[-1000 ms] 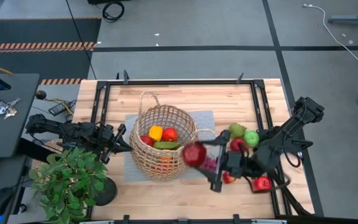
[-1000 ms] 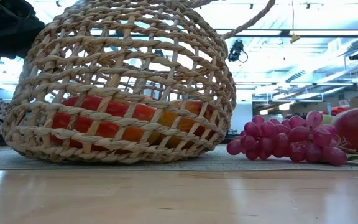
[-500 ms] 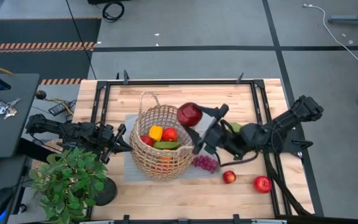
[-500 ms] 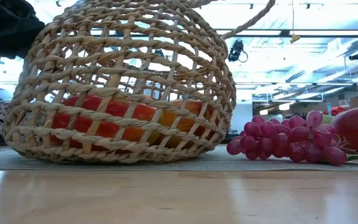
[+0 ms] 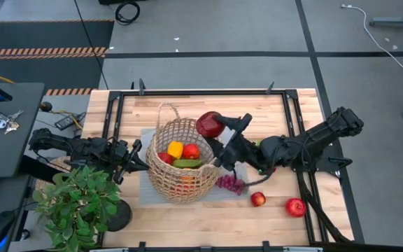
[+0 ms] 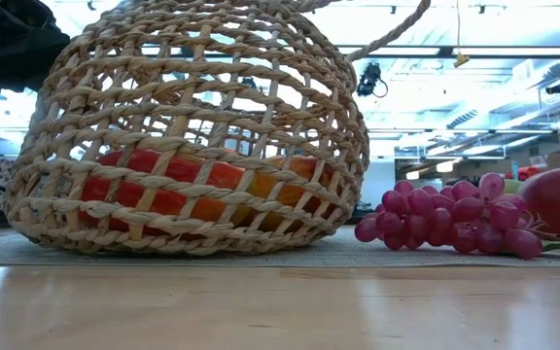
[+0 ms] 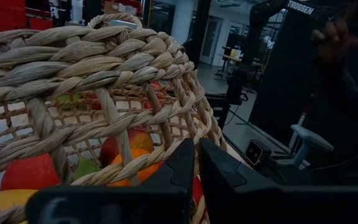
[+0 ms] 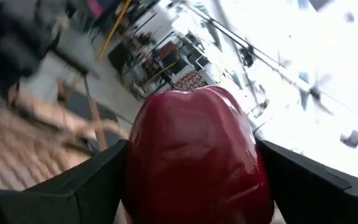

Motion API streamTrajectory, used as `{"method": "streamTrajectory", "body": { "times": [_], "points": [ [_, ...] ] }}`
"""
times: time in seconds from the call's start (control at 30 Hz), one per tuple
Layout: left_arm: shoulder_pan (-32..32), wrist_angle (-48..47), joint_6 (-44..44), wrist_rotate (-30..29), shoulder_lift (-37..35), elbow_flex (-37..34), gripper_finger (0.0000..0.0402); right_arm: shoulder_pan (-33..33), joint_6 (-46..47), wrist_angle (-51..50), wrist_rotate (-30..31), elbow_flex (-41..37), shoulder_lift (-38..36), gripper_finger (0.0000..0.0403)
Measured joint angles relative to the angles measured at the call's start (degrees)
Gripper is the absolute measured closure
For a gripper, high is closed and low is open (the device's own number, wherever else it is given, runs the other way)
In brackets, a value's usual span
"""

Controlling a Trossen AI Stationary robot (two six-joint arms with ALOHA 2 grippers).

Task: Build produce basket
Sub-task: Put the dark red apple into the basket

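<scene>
One dark red apple (image 5: 209,124) clamped in right gripper (image 5: 217,130), held above far right rim of round tan open-weave wicker basket (image 5: 182,183). Basket sits on grey mat (image 5: 147,187), holding yellow bell pepper and fruit. Purple grape bunch (image 5: 231,184) just right of basket. Left gripper (image 5: 139,155) is beside basket's left side.

Right gripper (image 5: 214,131) raised, fingers clamped either side of a red apple (image 5: 208,124), arm stretched out long behind it. Left gripper (image 5: 137,158) low, fingers nearly together, forearm trailing straight back.
</scene>
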Motion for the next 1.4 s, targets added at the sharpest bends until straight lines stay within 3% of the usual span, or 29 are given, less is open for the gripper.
{"method": "streamTrajectory", "body": {
  "times": [0.23, 0.6, 1.03, 1.2, 1.4],
  "points": [
    [0.01, 0.01, 0.00, 0.00, 0.00, 0.01, 0.0366, 0.00, -15.65, -9.60, 0.00, -0.02, 0.02, 0.0053],
    [0.00, -0.01, 0.02, 0.00, 0.02, -0.01, 0.0371, -0.15, -16.96, -11.71, -0.01, -0.02, 0.04, 0.0053],
    [0.00, 0.02, -0.01, 0.00, 0.00, 0.01, 0.0374, -2.26, -1.98, -11.67, -0.66, -0.02, 0.04, 0.0053],
    [0.01, 0.00, 0.02, 0.00, 0.00, 0.01, 0.0368, -4.71, 12.25, -11.68, -0.66, -0.04, 0.04, 0.0053],
    [0.02, -0.01, 0.02, 0.00, 0.02, 0.01, 0.0369, -7.26, 36.01, -11.67, -0.64, -0.04, 0.04, 0.0053]
  ]
}}
